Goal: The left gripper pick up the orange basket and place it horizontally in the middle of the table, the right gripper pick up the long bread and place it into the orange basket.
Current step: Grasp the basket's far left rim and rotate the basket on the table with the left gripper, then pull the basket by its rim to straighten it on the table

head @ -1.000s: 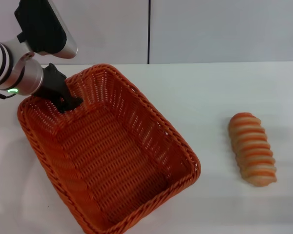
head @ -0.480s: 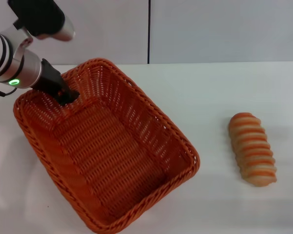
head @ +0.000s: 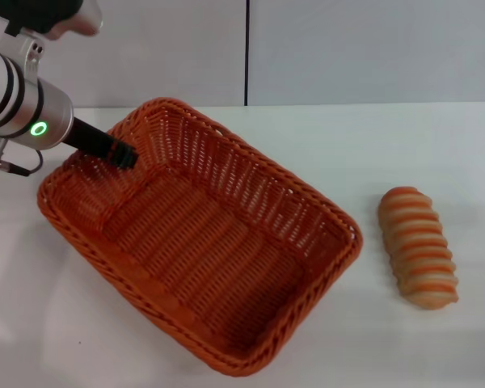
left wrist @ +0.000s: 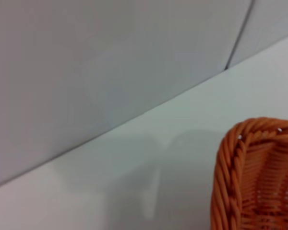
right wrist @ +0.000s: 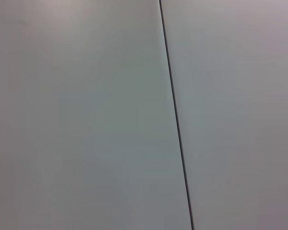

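A pale grey wall (head: 347, 48) fills the top of the head view, behind the work surface. A thin dark vertical seam (head: 246, 52) splits it into panels near the upper centre; the same seam (right wrist: 175, 115) crosses the right wrist view.

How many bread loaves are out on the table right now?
1. The long bread lies on the table to the robot's right of the orange basket, apart from it. The basket holds none.
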Controlling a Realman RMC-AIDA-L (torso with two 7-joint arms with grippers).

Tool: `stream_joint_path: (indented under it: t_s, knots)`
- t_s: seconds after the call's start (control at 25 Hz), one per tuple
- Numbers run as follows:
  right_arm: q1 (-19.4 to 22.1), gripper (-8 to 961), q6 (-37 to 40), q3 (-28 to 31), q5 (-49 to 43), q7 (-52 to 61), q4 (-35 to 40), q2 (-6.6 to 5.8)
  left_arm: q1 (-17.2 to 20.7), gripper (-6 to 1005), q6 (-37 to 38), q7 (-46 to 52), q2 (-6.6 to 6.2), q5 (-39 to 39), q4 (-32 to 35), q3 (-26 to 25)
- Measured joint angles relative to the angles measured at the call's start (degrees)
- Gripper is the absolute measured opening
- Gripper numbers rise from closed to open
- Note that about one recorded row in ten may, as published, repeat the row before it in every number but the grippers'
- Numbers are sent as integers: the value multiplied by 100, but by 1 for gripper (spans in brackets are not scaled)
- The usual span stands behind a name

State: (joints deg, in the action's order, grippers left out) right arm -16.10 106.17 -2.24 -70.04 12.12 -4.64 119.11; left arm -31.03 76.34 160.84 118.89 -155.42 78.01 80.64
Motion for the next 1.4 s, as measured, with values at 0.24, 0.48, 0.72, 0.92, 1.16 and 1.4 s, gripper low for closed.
stream_joint_path:
  t_s: [0.24, 0.48, 0.72, 0.92, 1.16, 1.4]
  knots:
    - [-36, 712, 32, 31, 0, 26, 225, -17, 51, 261, 36, 434, 6, 680, 8, -264]
    - [-110, 712, 111, 90, 0, 288, 446, -35, 220, 248, -41, 438, 15, 1124, -87, -862]
    - [-188, 712, 104, 90, 0, 571, 707, -70, 305, 224, -290, 449, 22, 1227, -268, -1141]
    - [-241, 712, 91, 87, 0, 609, 707, -138, 304, 209, -356, 452, 21, 1259, -479, -1423]
    - [-313, 712, 49, 55, -39, 738, 663, -217, 659, 200, -477, 452, 20, 1528, -386, -1611]
    - [-358, 712, 33, 73, -42, 773, 654, -254, 1039, 191, -507, 451, 20, 1670, -113, -1587]
